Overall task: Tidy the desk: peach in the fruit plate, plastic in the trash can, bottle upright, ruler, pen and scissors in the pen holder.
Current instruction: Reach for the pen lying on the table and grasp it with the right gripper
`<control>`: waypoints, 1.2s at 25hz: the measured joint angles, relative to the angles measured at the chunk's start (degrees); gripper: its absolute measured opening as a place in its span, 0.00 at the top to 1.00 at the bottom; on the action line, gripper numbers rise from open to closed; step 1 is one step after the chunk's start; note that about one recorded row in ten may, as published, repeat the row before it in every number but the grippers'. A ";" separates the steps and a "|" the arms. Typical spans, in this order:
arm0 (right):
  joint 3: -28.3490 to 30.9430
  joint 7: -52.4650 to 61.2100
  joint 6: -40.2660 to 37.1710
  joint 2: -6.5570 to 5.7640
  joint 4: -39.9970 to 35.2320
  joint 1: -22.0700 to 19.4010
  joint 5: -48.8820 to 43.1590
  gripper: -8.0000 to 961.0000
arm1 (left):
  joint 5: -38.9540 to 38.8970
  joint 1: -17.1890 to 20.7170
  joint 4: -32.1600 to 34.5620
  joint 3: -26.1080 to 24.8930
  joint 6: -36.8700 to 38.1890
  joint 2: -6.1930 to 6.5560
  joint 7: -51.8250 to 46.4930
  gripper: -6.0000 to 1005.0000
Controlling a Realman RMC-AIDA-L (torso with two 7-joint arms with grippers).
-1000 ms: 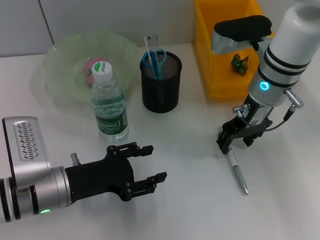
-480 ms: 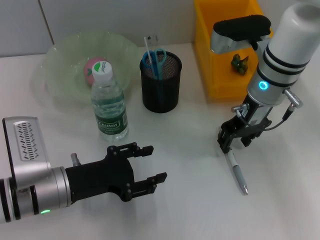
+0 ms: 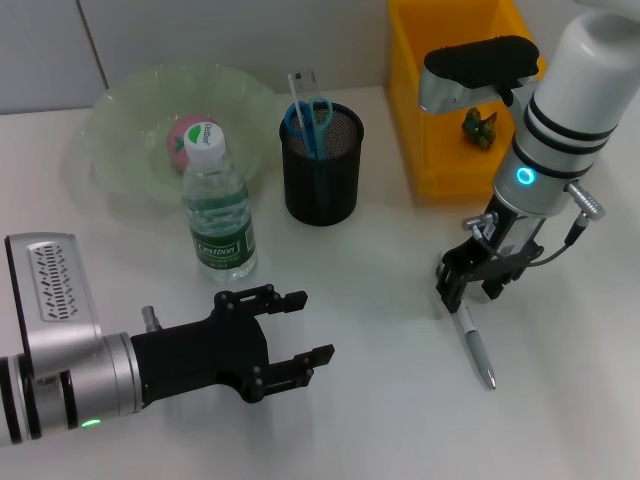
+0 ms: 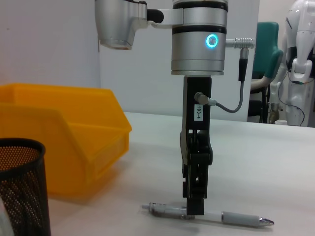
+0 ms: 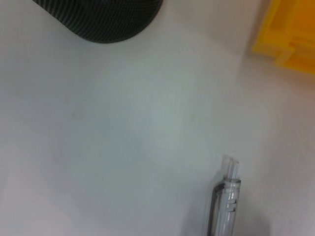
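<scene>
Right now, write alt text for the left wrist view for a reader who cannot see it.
The right gripper points straight down onto a pen lying flat on the white desk, its fingers meeting the barrel. A yellow bin and the mesh pen holder stand nearby.

The white surface (image 3: 380, 400) runs back to a pale wall (image 3: 200, 40). Beyond the surface's far edge, as the left wrist view shows, stands a teal chair (image 4: 268, 59), and just beside it a white humanoid robot (image 4: 301, 64) with dark cables at its joints.
</scene>
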 joint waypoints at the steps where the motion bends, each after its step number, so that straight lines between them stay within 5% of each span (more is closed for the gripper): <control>1: 0.00 0.00 0.00 -0.01 0.01 0.00 0.00 0.42 | 0.00 0.00 0.02 0.02 0.00 0.00 0.00 0.33; 14: -0.16 0.00 0.66 -0.13 0.57 0.12 -0.07 0.54 | 0.00 0.00 0.13 0.09 0.00 0.00 0.01 0.33; 30: -0.88 0.09 2.50 -0.04 3.73 2.02 -0.06 0.54 | 0.00 0.04 0.09 0.09 0.14 -0.09 0.48 0.33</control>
